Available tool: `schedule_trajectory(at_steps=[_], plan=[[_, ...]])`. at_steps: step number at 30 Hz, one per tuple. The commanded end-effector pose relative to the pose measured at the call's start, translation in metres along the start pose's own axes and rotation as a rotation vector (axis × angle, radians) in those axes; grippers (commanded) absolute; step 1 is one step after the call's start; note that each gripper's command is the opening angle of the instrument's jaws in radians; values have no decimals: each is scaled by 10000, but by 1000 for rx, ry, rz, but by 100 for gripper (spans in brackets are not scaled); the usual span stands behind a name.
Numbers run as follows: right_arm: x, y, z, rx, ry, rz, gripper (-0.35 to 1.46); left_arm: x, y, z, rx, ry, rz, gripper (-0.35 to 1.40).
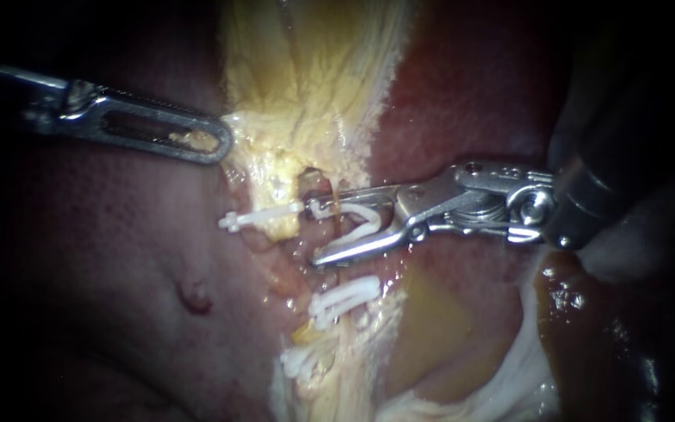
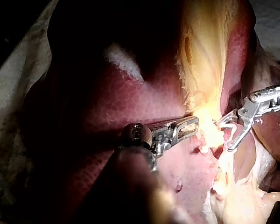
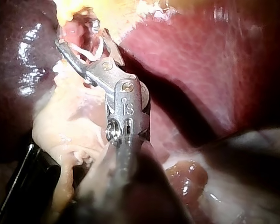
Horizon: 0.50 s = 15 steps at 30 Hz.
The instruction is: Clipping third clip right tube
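My right instrument (image 1: 314,232) comes in from the right, and its two jaws stand apart with a white clip (image 1: 357,221) held between them. The jaws straddle the pinkish right tube (image 1: 336,270), which runs down the middle. Lower on that strand sit two more white clips (image 1: 345,297) (image 1: 302,359). Another white clip (image 1: 263,217) lies crosswise to the left. My left instrument (image 1: 224,141) is shut on the edge of the pale yellow gallbladder (image 1: 306,78). In the right wrist view the clip (image 3: 91,53) shows between the jaws (image 3: 77,37).
Dark red liver (image 1: 103,258) fills the left side and also lies behind the right instrument (image 2: 226,135). Yellow fatty tissue (image 1: 431,328) and a wet white membrane (image 1: 525,367) lie lower right. The left instrument's jaws (image 2: 191,127) sit close to the clip site.
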Motion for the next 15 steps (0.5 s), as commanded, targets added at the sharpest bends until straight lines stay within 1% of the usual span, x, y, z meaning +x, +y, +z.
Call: schedule_trajectory(at_steps=[1,4,9,13,15], plan=[[2,-2,1,11,6,7,49,0,0,0,0,0,0,-35],[4,-6,2,40,13,13,49,0,1,0,0,0,0,-35],[8,-14,2,67,30,19,49,0,1,-1,0,0,0,-35],[13,-24,-1,76,38,20,49,0,2,-1,1,0,1,-35],[18,-30,-3,87,49,20,49,0,2,-1,1,1,1,-35]])
